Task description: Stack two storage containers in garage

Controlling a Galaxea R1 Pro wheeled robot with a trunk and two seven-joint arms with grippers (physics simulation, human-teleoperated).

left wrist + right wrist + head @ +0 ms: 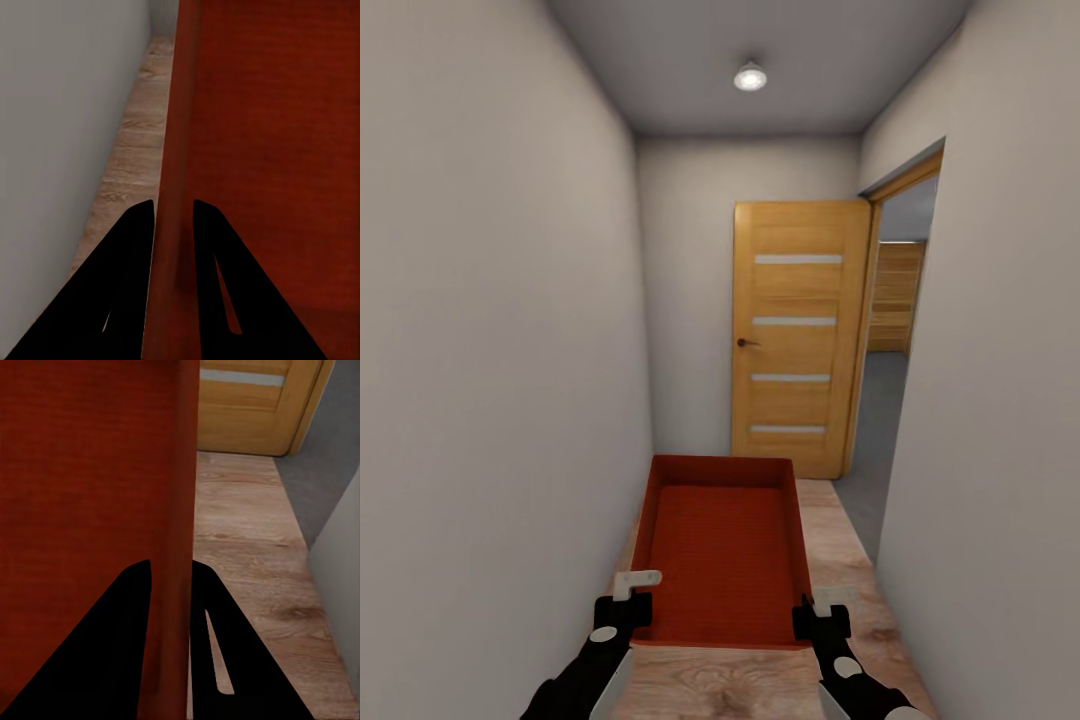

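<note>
A red-orange storage container [725, 555] hangs level in front of me above the wood-plank floor of a narrow hallway. My left gripper [630, 605] is shut on its left wall near the front corner. In the left wrist view the black fingers [127, 255] pinch that wall [174, 135]. My right gripper [818, 618] is shut on the right wall in the same way, and the right wrist view has the wall [180, 472] running between its fingers [127, 622]. The bin's inside looks bare.
White walls [490, 400] close in on both sides. A wooden door [800, 335] stands open ahead at the hallway's end. To its right a doorway [890, 360] gives onto a room with a grey floor [875, 440] and wooden panels at its back.
</note>
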